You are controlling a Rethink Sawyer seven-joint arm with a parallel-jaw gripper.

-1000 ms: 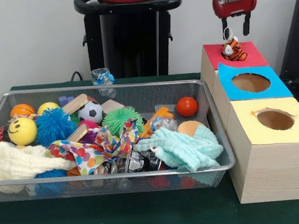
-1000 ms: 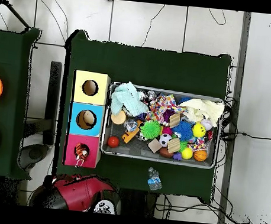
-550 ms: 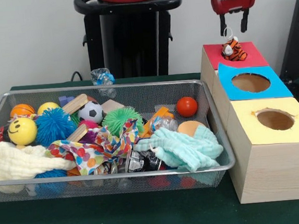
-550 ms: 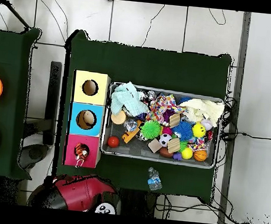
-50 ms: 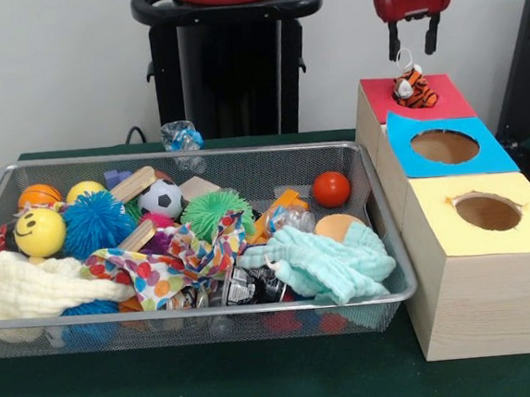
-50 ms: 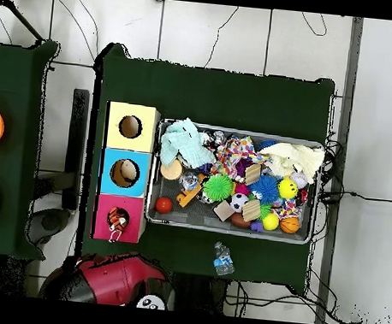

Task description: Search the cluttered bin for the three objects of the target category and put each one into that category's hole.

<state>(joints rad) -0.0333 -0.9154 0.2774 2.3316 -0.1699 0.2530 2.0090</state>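
Nearest, on green desk (image 5: 264,394): silver wire-mesh bin (image 5: 191,312) crammed with cloths, balls, wooden blocks. Beside it, wooden box with yellow-topped hole (image 5: 487,211), then blue-topped hole (image 5: 444,146). Farthest, small orange striped plush tiger (image 5: 413,88) resting in red-topped hole (image 5: 419,99), not dropped through. Likely soft, light, squashy; best pinched across body. Above, red-and-black tool (image 5: 414,39) spread open, empty.

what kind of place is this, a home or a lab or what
Most likely a robotics lab: a red and black gripper hangs above three wooden boxes with coloured holed tops, a wire mesh bin of toys sits beside them, and cables trail over the tiled floor.
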